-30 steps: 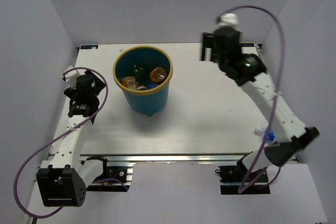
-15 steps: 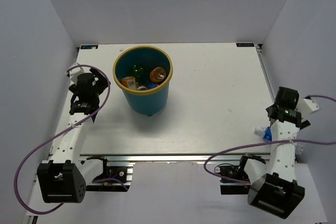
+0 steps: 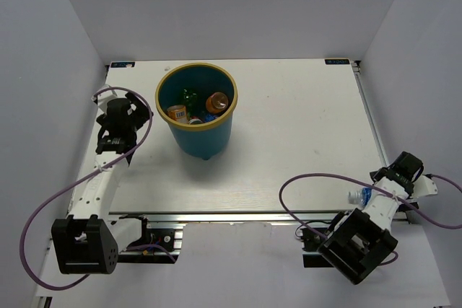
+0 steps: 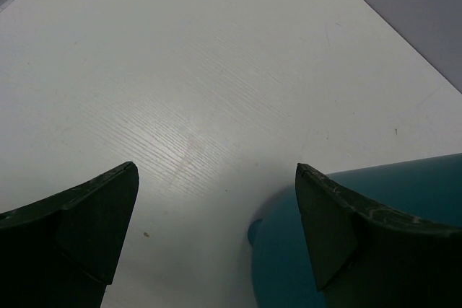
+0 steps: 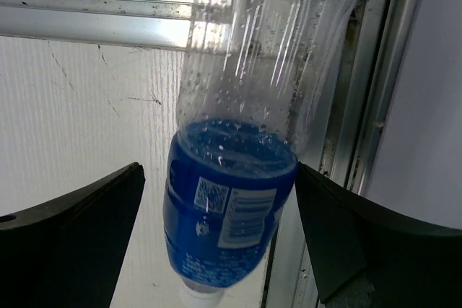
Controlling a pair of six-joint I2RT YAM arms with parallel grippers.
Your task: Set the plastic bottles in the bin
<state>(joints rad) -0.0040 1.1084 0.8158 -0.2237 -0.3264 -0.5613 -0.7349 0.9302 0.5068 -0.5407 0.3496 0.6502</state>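
Left gripper (image 3: 120, 112): just left of the bin (image 3: 206, 138), fingers spread wide, holding nothing. In its wrist view the bin's teal wall (image 4: 422, 178) sits by the right finger, with bare table ahead.

Bin: holds several bottles already, including an orange one (image 3: 216, 101) and a green one (image 3: 190, 97).

Last bottle (image 3: 359, 195): clear with a blue label, lying on its side well to the right of the bin and nearer the arm bases, beside the rail (image 5: 86, 30).

Right gripper (image 5: 218, 171): jaws wide, one finger on each side of this bottle (image 5: 231, 207), neither touching it. The bottle's long axis runs straight out along the fingers, cap end toward the wrist.

Judgement: the right arm is far nearer. The grasp needs only a squeeze across the labelled body, then a long carry left to the bin.
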